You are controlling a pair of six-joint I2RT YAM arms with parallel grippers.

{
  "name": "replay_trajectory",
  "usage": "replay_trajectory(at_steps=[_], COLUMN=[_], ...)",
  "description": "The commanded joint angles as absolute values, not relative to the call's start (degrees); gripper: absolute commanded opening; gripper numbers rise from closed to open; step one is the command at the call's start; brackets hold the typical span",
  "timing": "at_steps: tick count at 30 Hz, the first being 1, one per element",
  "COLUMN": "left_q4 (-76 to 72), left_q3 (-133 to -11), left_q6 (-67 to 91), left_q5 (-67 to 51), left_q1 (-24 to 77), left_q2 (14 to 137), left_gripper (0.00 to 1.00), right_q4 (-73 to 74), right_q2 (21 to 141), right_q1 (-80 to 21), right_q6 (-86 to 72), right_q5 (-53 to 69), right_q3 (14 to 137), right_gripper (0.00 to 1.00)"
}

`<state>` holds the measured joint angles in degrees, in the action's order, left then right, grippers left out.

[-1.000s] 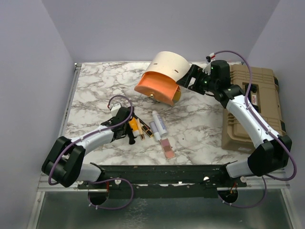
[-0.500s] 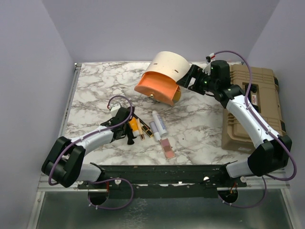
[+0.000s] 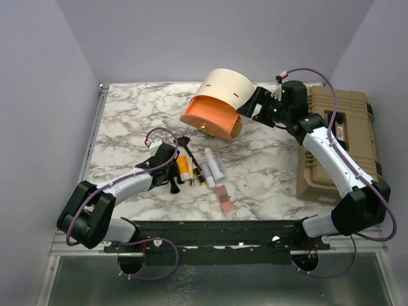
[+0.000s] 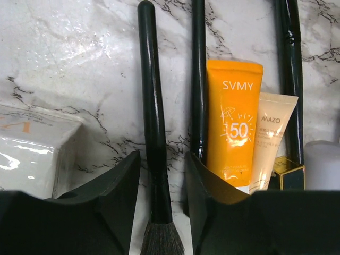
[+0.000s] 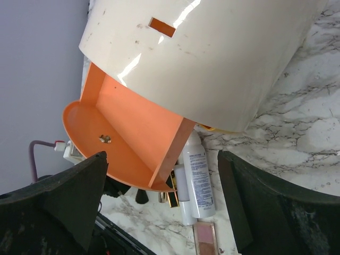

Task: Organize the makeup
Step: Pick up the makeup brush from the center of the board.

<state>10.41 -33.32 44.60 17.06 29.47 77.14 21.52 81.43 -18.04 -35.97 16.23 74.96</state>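
Note:
The makeup lies in a cluster at the table's front middle: an orange tube (image 3: 183, 167), a gold-black lipstick (image 3: 197, 173), two white tubes (image 3: 211, 167) and a pink palette (image 3: 224, 199). My left gripper (image 3: 173, 173) is low over the cluster's left edge. In the left wrist view its jaws (image 4: 162, 175) stand open on either side of a black brush handle (image 4: 153, 122), with a gap on each side. The orange tube (image 4: 234, 133) and a cream tube (image 4: 272, 139) lie just to the right. My right gripper (image 3: 250, 107) is open beside the cream case (image 3: 223, 95).
The cream case lies tipped on its side, its orange inside (image 5: 127, 127) facing the front left. The tan toolbox (image 3: 336, 137) fills the right edge under my right arm. A white packet (image 4: 32, 151) lies left of the left jaw. More black brush handles (image 4: 198, 79) lie beside the orange tube.
My left gripper has opened a little. The orange tube and the lipsticks beside it have shifted right and turned. The right arm has not moved.

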Motion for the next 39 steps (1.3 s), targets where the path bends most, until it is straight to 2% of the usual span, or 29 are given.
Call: replay_trajectory(at_steps=[1, 5, 11, 24, 27, 31, 35, 39], left_q4=[13.6, 13.8, 14.9, 17.9, 18.0, 18.1, 18.1, 18.2], left_q3=[-31.4, -29.5, -27.4, -33.8, -33.9, -33.5, -33.7, -34.2], left_q6=[43.8, 45.5, 46.9, 42.6, 42.2, 42.5, 42.0, 41.6], left_q5=[14.5, 13.1, 12.4, 17.8, 18.1, 18.6, 19.9, 22.6], left_q1=[29.4, 29.4, 29.7, 32.4, 33.1, 33.5, 34.1, 34.1], left_q2=[77.1, 74.2, 69.7, 78.9, 80.0, 79.1, 74.0, 65.6], left_gripper=[0.42, 0.41, 0.35, 0.33, 0.19, 0.08, 0.01, 0.0], right_q4=[23.7, 23.7, 23.7, 23.2, 23.1, 23.1, 23.0, 22.6], right_q2=[81.6, 81.6, 81.7, 82.3, 82.4, 82.4, 82.5, 82.3], right_q1=[-18.3, -18.3, -18.3, -18.3, -18.3, -18.3, -18.3, -18.3], right_q6=[-35.3, -35.4, -35.5, -36.1, -36.3, -36.3, -36.2, -36.1], right_q5=[14.6, 14.7, 14.1, 14.9, 14.7, 14.6, 14.7, 15.4], right_q3=[76.8, 77.0, 76.9, 76.3, 76.2, 76.3, 76.4, 76.4], right_gripper=[0.91, 0.92, 0.92, 0.92, 0.92, 0.92, 0.92, 0.92])
